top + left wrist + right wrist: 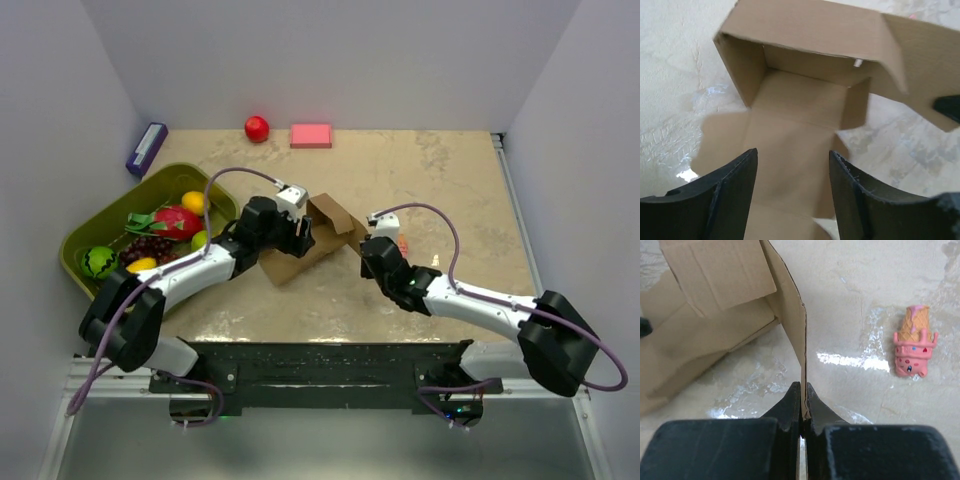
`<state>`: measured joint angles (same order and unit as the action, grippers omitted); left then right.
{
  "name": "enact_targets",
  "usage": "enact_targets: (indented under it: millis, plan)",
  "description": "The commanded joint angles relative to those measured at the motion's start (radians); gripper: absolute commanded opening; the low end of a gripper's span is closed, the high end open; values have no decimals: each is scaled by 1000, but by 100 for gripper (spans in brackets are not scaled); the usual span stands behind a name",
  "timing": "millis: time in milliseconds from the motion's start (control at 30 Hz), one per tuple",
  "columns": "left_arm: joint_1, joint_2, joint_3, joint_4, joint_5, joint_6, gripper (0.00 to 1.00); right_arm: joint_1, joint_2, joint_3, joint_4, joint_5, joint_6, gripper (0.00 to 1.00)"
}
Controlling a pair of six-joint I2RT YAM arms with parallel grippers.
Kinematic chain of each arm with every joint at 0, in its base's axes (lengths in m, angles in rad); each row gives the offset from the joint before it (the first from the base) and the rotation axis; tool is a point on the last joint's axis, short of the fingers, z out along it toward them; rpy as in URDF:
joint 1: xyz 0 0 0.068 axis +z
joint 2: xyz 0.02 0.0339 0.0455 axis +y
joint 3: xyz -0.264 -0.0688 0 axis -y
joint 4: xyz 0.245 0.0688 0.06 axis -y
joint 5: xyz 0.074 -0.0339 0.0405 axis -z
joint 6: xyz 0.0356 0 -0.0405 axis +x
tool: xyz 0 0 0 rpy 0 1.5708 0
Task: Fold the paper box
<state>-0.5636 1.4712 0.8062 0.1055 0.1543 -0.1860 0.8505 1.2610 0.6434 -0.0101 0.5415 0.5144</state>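
Near the middle of the beige marbled table (450,180), the half-erected paper box of plain brown cardboard (330,218) lies between the two arms. Some of its walls stand up and other flaps lie flat on the surface. It looks light and thin: stiff across each panel, floppy at the creases, and easy to dent or send sliding if pushed. I judge the safest holds to be on flap edges close to a crease, with something pinning the base so the whole sheet does not skate away.

The black right gripper (803,390) has its fingers pinched tight on the thin edge of one upright flap, which rises straight ahead of it. The black left gripper (792,160) is spread wide and holds nothing. It is poised over the flat panel on its own side of the box, with the open cavity directly ahead; whether its fingertips touch the cardboard I cannot tell. A small pink ice-cream toy (912,340) lies near the right gripper, apart from the box.
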Motion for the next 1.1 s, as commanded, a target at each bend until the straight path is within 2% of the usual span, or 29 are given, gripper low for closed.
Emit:
enact_targets:
  millis: [0,133,200,300,333,367,467,533,700,833,900,933,1067]
  plan:
    - [4,-142,-21,-10,80,13,70,2,11,-20,182,37,-109,0]
    - [28,-244,-29,-33,111,-12,77,2,-3,-60,222,-8,-183,0]
    - [69,-265,-1,-32,170,-45,80,2,-8,-63,210,-11,-214,0]
    - [112,-232,68,-39,232,-66,80,2,-14,-56,153,11,-202,7]
    - [117,-217,86,-41,237,-63,80,2,-21,-50,138,18,-194,13]
    - [119,-201,123,-44,238,-61,80,2,-29,-48,121,26,-171,32]
    - [133,-140,175,-5,234,-90,80,2,-70,-36,53,29,-111,60]
    - [146,-100,194,42,225,-128,80,2,-97,-24,13,20,-79,66]
    - [157,61,341,20,257,-147,79,2,-195,36,-134,5,48,72]
    - [157,164,408,25,260,-133,78,-4,-213,113,-148,-110,99,79]
    - [162,233,454,7,251,-104,77,-43,-143,201,-194,-194,150,75]
    - [165,256,503,-22,248,-96,77,-60,-118,223,-201,-290,171,72]
    - [171,365,557,-23,290,-95,77,-134,-29,249,-93,-474,278,70]
